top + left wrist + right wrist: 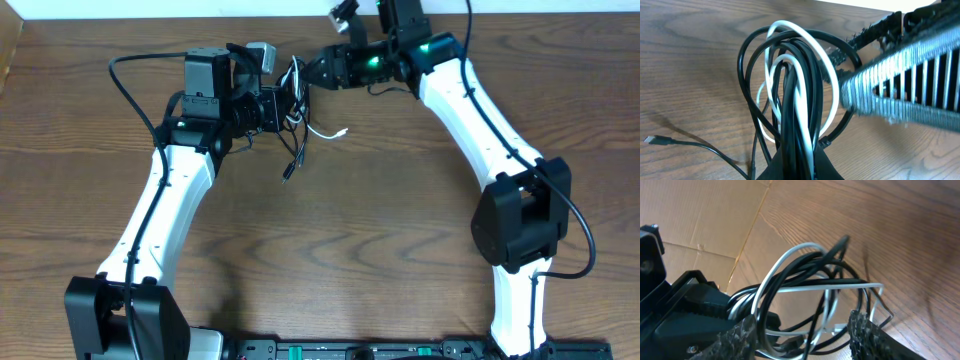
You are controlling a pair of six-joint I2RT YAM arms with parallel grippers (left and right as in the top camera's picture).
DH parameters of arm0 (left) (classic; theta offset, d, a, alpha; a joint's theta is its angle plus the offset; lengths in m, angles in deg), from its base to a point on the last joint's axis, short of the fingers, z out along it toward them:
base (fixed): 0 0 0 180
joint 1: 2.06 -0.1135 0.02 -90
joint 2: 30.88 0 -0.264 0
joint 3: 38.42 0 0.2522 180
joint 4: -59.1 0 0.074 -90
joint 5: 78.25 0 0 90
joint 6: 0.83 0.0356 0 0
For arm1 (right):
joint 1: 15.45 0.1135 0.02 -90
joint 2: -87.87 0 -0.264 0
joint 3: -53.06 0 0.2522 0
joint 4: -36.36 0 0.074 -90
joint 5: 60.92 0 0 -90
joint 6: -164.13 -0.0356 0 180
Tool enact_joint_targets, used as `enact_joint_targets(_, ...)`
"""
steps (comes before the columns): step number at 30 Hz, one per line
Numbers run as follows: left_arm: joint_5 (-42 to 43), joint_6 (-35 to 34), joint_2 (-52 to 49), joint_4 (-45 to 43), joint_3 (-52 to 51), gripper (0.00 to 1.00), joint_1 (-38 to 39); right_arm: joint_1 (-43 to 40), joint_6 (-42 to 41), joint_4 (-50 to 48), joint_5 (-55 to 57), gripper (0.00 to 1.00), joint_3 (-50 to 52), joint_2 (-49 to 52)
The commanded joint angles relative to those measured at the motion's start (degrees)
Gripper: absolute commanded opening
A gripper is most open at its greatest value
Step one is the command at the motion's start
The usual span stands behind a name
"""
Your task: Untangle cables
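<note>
The black cable [741,65] and white cable [826,62] are looped together in one tangled bundle. My left gripper [797,162] is shut on the bundle's base and holds it above the table. In the overhead view the left gripper [280,105] and right gripper [306,72] meet at the bundle; a black plug end [288,172] dangles down and a white end [338,132] sticks out right. In the right wrist view my right gripper [802,335] is open, its fingers on either side of the white [785,260] and black [840,245] loops.
The wooden table [380,220] lies under both arms. A cardboard sheet [700,215] lies beyond the table's edge. A loose black plug end [655,140] hangs above the table at the left. The right gripper's ribbed finger [910,80] is close to the bundle.
</note>
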Motion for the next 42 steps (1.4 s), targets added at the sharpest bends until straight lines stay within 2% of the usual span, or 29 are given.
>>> enact_joint_targets(1, 0.72, -0.81, 0.02, -0.04, 0.74, 0.07, -0.17, -0.11, 2.19, -0.79, -0.42, 0.61, 0.00, -1.53)
enact_joint_targets(5, 0.72, -0.96, 0.02, -0.07, 0.74, 0.08, -0.17, 1.33, 3.06, -1.07, 0.59, 0.62, 0.00, -1.51)
enact_joint_targets(10, 0.74, -1.09, 0.02, -0.04, 0.74, 0.07, -0.17, 3.76, 3.02, -0.90, 7.56, 0.59, 0.00, -1.51)
enact_joint_targets(13, 0.76, -1.44, 0.02, -0.11, 0.74, 0.08, -0.17, 5.79, 1.77, -0.35, 16.02, 0.50, 0.00, -1.46)
enact_joint_targets(15, 0.94, -2.56, 0.02, -0.11, 0.74, 0.07, -0.24, 6.91, -2.51, 0.57, 25.27, 0.45, 0.00, -1.46)
enact_joint_targets(20, 6.19, -3.34, 0.02, -0.13, 0.74, 0.07, -0.37, 8.22, -3.61, -2.86, 28.26, 0.42, 0.00, -1.46)
enact_joint_targets(23, 9.64, -3.32, 0.02, -0.11, 0.74, 0.08, -0.52, 8.48, -3.67, -1.88, 32.00, 0.27, 0.00, -1.46)
enact_joint_targets(24, 10.78, -3.34, 0.02, -0.13, 0.74, 0.07, -0.83, 8.48, -3.69, -0.72, 34.03, 0.19, 0.00, -1.46)
enact_joint_targets(25, 11.45, -3.34, 0.02, -0.13, 0.74, 0.07, -1.31, 8.20, -4.42, 1.18, 37.22, 0.07, 0.00, -1.46)
enact_joint_targets(26, 11.61, -3.39, 0.07, -0.09, 0.74, 0.07, -1.86, 7.82, -5.68, 2.86, 39.95, 0.01, 0.00, -1.46)
enact_joint_targets(28, 13.84, -3.34, 0.13, -0.07, 0.74, 0.08, -3.93, 5.99, -8.20, 7.17, 45.81, 0.01, 0.00, -1.46)
enact_joint_targets(31, 16.63, -3.34, 0.13, 0.00, 0.74, 0.07, -6.49, 3.26, -8.17, 10.86, 48.30, 0.01, 0.00, -1.46)
enact_joint_targets(36, 20.26, -3.30, 0.13, 0.35, 0.74, 0.08, -10.91, -3.67, -8.15, 16.96, 48.54, 0.01, 0.00, -1.46)
enact_joint_targets(42, 20.22, -3.30, 0.13, 0.35, 0.74, 0.07, -13.70, -13.90, -5.92, 24.37, 47.01, 0.01, 0.00, -1.46)
